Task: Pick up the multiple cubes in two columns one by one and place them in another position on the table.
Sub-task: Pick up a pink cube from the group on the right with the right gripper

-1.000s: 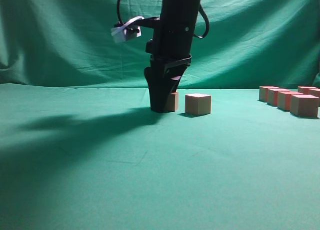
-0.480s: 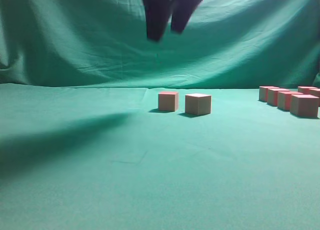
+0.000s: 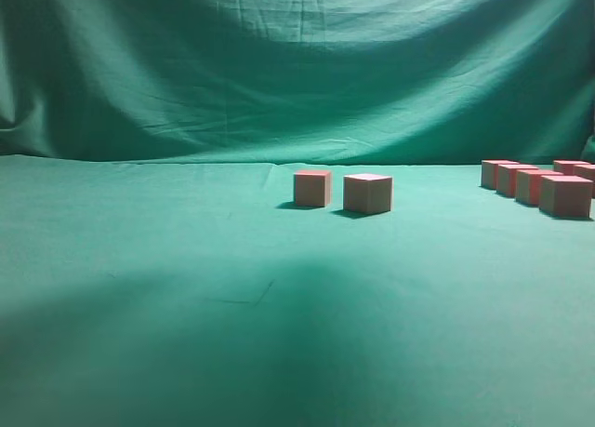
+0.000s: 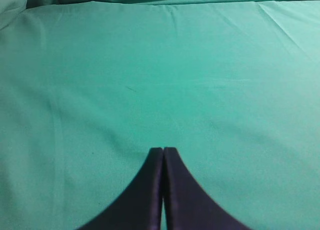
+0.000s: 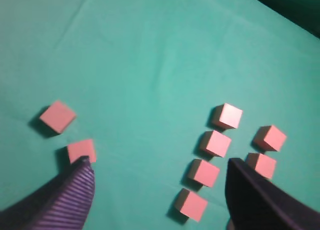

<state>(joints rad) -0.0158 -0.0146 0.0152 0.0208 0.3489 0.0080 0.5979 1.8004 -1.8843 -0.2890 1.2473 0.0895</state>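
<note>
Two pink cubes stand side by side mid-table (image 3: 312, 188) (image 3: 368, 193); the right wrist view shows them at its left (image 5: 57, 116) (image 5: 81, 151). Several more cubes sit in two columns at the far right (image 3: 536, 185), in the right wrist view as a longer column (image 5: 215, 143) and a shorter one (image 5: 270, 138). My right gripper (image 5: 160, 190) is open and empty, high above the table between the pair and the columns. My left gripper (image 4: 163, 151) is shut and empty over bare green table (image 4: 160, 79). Neither gripper shows in the exterior view.
A draped green cloth backdrop (image 3: 297, 64) hangs behind the table. A broad shadow lies across the front of the cloth (image 3: 232, 353).
The right gripper let go of the left cube of the middle pair, rose, and left the exterior view. That cube stays beside the other.
</note>
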